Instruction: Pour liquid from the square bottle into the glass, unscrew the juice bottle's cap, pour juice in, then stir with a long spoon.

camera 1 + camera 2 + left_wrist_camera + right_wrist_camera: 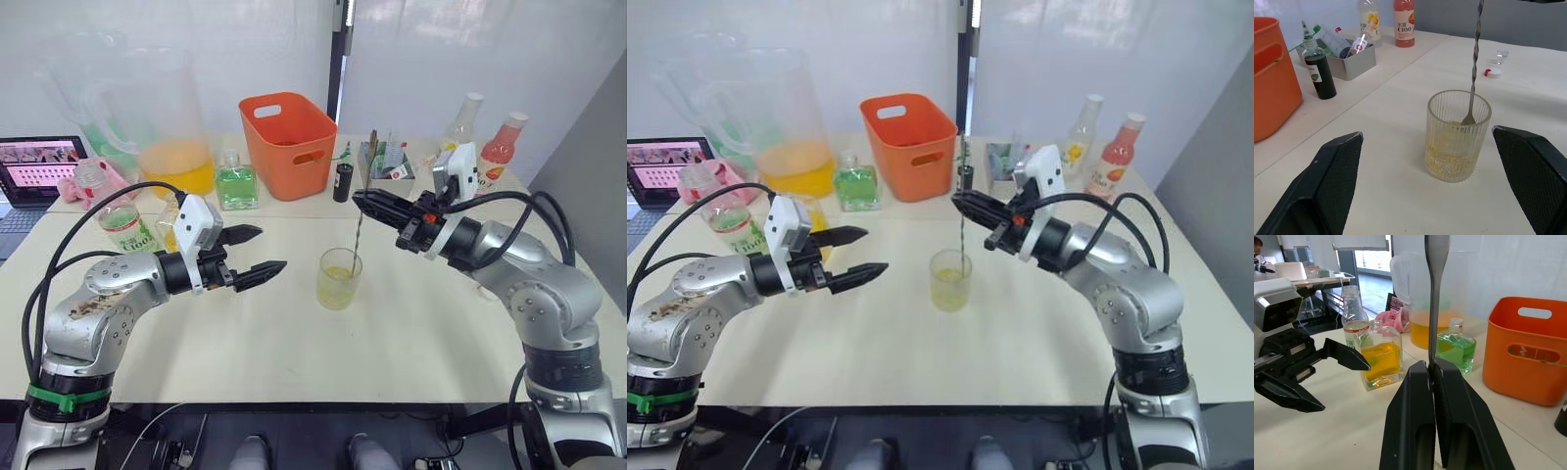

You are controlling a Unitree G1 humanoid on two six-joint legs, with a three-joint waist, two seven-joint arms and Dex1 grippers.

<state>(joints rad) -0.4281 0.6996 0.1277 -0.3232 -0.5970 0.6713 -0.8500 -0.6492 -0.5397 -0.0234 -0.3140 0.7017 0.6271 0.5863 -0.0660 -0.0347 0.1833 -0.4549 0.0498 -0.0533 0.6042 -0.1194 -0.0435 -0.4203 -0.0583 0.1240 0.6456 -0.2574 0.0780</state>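
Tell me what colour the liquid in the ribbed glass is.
Pale yellow, filling the lower part of the glass; the left wrist view shows it best.

In the glass (339,279), the long spoon (357,233) has its middle held between the shut fingers of the right claw (364,202). Left of the glass, the yellow square bottle (168,221) is mostly hidden by the left claw's (253,253) camera housing. The laptop (34,174) is cut off at the edge.
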